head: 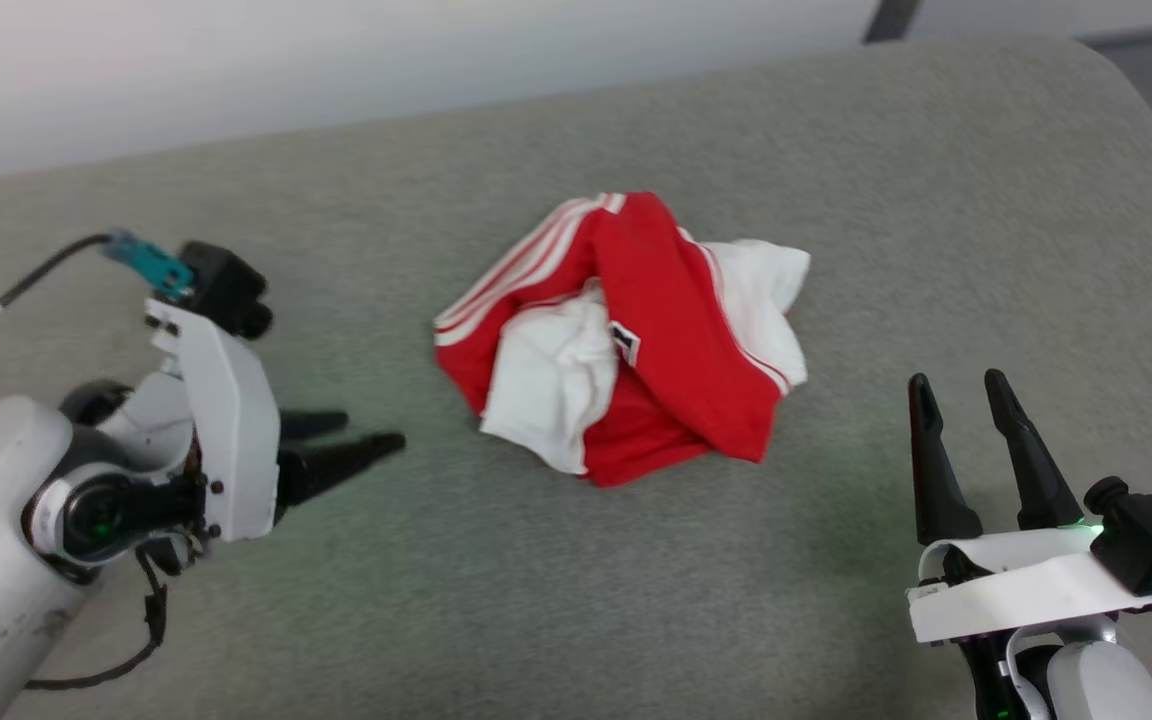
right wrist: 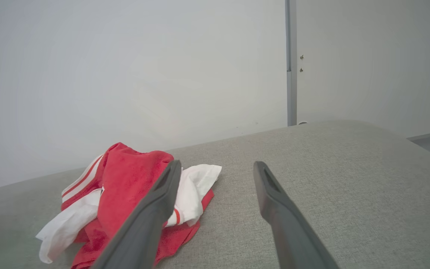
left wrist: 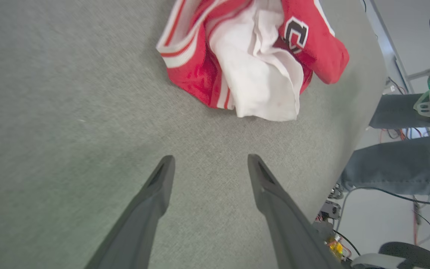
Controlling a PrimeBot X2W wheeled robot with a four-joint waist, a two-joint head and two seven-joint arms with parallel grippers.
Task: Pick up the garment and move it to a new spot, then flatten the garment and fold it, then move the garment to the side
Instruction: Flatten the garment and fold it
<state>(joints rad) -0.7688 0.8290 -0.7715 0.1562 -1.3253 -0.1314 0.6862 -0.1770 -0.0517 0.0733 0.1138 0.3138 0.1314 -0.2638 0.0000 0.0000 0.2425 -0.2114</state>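
**Item: red and white T-shirt.** It is found crumpled in a loose heap near the middle of the grey fabric-covered tabletop. Red body cloth is wrapped over and around bunched white sleeve cloth. Red-and-white stripe trim is seen along the far-left edge of the heap. A black letter with a white outline, read as a C, is shown on a red fold in the left wrist view. The rest of the print is hidden in the folds. The garment is not flattened or folded, and it is touched by neither hand.

**Item: left hand.** It is placed low over the tabletop to the left of the heap. Its fingers are pointed toward the garment and spread apart, with bare cloth surface seen between them. Nothing is held.

**Item: right hand.** It is placed to the right of the heap and nearer the robot. Its fingers are pointed away from the robot and parted, and nothing is held. In the right wrist view the garment is partly covered by one finger, but a clear gap is shown in the head view. A green light is lit at the wrist.

**Surroundings.** A pale wall is seen behind the tabletop. Cables are seen past its edge.
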